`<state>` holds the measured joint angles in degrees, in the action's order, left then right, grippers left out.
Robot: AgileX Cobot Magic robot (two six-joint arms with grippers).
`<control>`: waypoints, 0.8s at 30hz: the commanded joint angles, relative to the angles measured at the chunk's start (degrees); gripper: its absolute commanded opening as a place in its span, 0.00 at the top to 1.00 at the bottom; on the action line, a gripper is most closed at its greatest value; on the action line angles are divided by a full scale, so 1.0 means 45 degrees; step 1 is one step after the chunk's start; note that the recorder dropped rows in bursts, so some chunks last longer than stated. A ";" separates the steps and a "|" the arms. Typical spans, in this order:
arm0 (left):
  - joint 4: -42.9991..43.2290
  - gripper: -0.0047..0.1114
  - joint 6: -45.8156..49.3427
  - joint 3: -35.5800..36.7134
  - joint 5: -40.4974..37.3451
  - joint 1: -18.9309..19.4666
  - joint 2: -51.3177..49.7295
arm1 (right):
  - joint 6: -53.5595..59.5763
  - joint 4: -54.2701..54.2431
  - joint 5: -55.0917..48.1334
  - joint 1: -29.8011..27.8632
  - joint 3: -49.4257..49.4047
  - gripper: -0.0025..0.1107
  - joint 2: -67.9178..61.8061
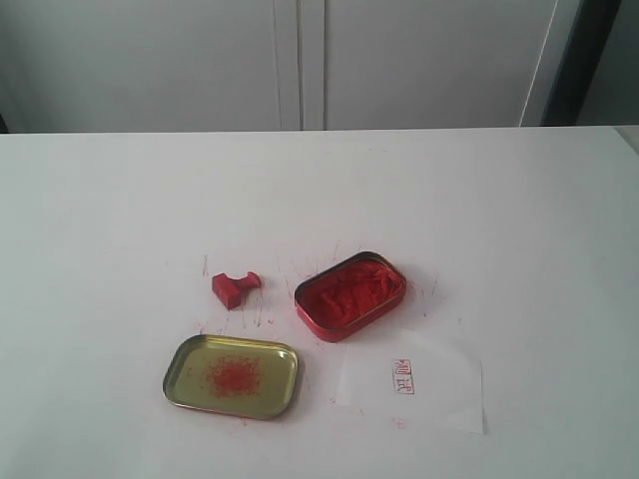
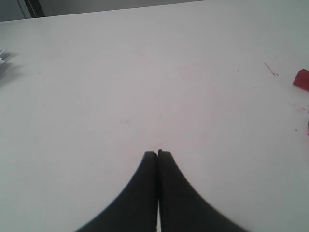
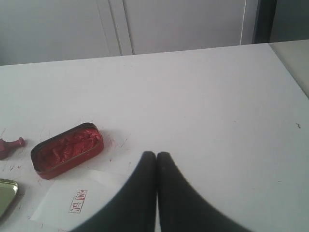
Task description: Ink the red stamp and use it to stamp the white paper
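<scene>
The red stamp (image 1: 235, 287) lies on its side on the white table, left of the red ink tin (image 1: 350, 294); a corner of the stamp (image 2: 301, 79) shows in the left wrist view and its handle end (image 3: 10, 144) in the right wrist view. The white paper (image 1: 419, 381) lies in front of the tin and carries a small red imprint (image 1: 402, 377), and the paper (image 3: 67, 205) also shows in the right wrist view. My left gripper (image 2: 158, 153) is shut on nothing over bare table. My right gripper (image 3: 156, 154) is shut and empty, beside the paper. Neither arm appears in the exterior view.
A shallow gold lid (image 1: 232, 375) with red smudges lies front left of the tin (image 3: 66, 150). Red ink flecks mark the table round the stamp and tin. White cabinet doors (image 1: 300, 60) stand behind the table's far edge.
</scene>
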<state>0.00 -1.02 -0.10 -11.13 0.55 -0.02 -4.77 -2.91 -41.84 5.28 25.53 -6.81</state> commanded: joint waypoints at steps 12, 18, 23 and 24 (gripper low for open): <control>-0.0072 0.96 -0.0050 0.0023 0.0011 -0.0033 0.0005 | 0.0113 0.0025 0.0426 -0.0061 -0.0225 0.98 0.1513; -0.0072 0.96 -0.0050 0.0023 0.0011 -0.0033 0.0005 | 0.0113 0.0565 0.0576 -0.0061 -0.0225 0.98 0.1513; -0.0072 0.96 -0.0050 0.0023 0.0011 -0.0033 0.0005 | 0.0113 0.0892 0.0937 -0.0061 -0.0357 0.98 0.1513; -0.0072 0.96 -0.0050 0.0023 0.0011 -0.0033 0.0005 | 0.0113 0.0892 0.1123 -0.0061 -0.0484 0.98 0.1513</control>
<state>0.00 -1.02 -0.10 -11.13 0.55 -0.02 -4.77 0.31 -39.03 5.28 24.57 -0.22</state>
